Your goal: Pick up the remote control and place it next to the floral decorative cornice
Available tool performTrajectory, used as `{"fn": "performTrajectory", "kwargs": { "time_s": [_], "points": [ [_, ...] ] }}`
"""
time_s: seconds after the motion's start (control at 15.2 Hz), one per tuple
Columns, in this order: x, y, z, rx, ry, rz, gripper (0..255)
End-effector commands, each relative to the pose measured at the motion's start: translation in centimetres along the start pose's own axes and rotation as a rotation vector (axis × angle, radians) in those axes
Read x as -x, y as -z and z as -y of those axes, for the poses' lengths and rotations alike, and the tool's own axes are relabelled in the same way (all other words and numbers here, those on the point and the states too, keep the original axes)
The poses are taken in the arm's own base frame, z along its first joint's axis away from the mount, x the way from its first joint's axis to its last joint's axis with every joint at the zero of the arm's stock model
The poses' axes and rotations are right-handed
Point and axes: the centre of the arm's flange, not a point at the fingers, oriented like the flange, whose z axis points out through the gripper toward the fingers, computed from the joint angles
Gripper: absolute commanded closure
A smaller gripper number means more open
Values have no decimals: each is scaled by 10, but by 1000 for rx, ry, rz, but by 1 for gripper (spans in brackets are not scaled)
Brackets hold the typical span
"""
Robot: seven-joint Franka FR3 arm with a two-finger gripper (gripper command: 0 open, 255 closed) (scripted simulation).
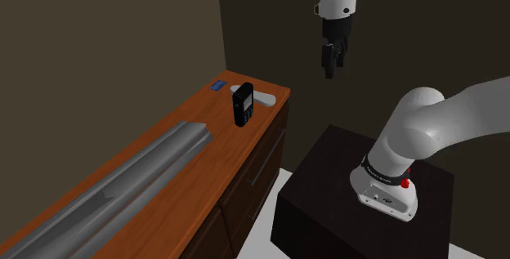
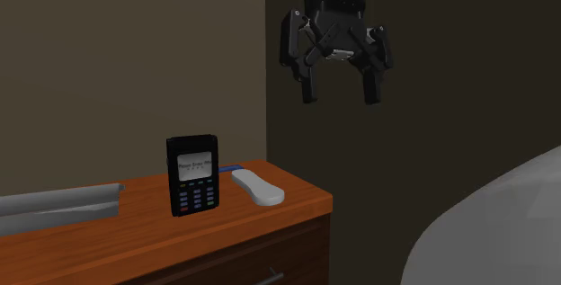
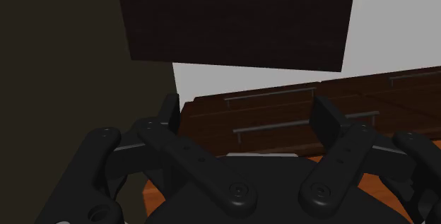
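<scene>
- Orange-brown wooden bench [image 1: 200,176] with dark drawer fronts, well below the jaws.
- Long grey moulded cornice [image 1: 123,176] lying along the bench, farthest from the jaws.
- Black jaws high in the air, spread apart, nothing between them.
- Black upright keypad device [image 2: 192,186] with a small screen, below the jaws.
- Pale grey oblong remote control [image 2: 258,188] lying flat at the bench end just beside the device, nearest under the jaws, apart from the cornice.
</scene>
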Motion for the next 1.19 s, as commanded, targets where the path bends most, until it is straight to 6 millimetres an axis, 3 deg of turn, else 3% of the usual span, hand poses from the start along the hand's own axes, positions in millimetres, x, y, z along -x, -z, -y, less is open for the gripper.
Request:
{"fn": "performTrajectory", "kwargs": {
  "time_s": [0.0, 1.12],
  "points": [
    [0, 0, 0, 0, 0, 0, 0],
    [-191, -68, 16, 36, 63, -145, 0]
  ]
}}
